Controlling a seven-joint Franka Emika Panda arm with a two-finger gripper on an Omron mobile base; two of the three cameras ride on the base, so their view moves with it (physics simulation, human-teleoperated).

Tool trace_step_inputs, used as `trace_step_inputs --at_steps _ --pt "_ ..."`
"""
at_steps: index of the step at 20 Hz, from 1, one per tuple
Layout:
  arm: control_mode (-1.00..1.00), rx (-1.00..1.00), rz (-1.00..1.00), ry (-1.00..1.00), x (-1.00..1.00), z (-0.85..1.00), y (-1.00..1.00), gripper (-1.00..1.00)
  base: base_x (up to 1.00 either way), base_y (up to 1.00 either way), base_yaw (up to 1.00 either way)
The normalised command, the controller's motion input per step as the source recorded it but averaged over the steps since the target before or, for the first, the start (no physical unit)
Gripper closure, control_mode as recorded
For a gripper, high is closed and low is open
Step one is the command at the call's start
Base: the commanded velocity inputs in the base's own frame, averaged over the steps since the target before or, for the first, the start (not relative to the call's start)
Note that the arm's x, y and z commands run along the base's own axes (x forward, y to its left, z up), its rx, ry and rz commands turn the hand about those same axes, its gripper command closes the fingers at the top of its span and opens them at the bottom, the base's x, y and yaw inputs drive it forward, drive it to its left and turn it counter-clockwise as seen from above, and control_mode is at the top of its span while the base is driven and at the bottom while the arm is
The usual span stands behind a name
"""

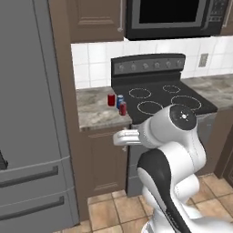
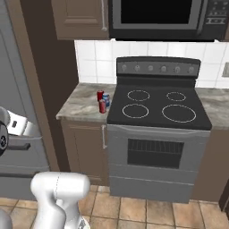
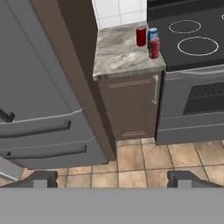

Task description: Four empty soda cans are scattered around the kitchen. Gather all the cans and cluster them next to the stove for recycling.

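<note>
Fingers [image 3: 112, 178] spread; three soda cans [image 3: 148, 39] clustered beside one stove [image 3: 192, 39].

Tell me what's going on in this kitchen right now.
A white robot arm is clear of the soda cans beside the black glass-top stove. Three small cans stand clustered on the marble counter at the stove's left edge: a red can, a blue can with a white band and another red can. The pincer is open, holds nothing, and sits back from the counter, above the tiled floor.
</note>
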Motion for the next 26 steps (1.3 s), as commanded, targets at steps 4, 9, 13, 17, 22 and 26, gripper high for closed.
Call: trace_step_inputs --at_steps 4,9,13,17,22,26 --pt "1.00 0.00 0.00 0.00 0.00 0.00 0.00 -1.00 -0.48 0.69 0.00" --pt "1.00 0.00 0.00 0.00 0.00 0.00 0.00 -1.00 -0.54 0.61 0.00" --pt "1.00 0.00 0.00 0.00 0.00 0.00 0.00 -1.00 -0.55 0.63 0.00" --pt "1.00 0.00 0.00 0.00 0.00 0.00 0.00 -1.00 -0.54 0.45 0.00" --pt "1.00 0.00 0.00 0.00 0.00 0.00 0.00 -1.00 -0.41 0.35 0.00" --pt "1.00 0.00 0.00 0.00 0.00 0.00 0.00 -1.00 -0.07 0.21 0.14"
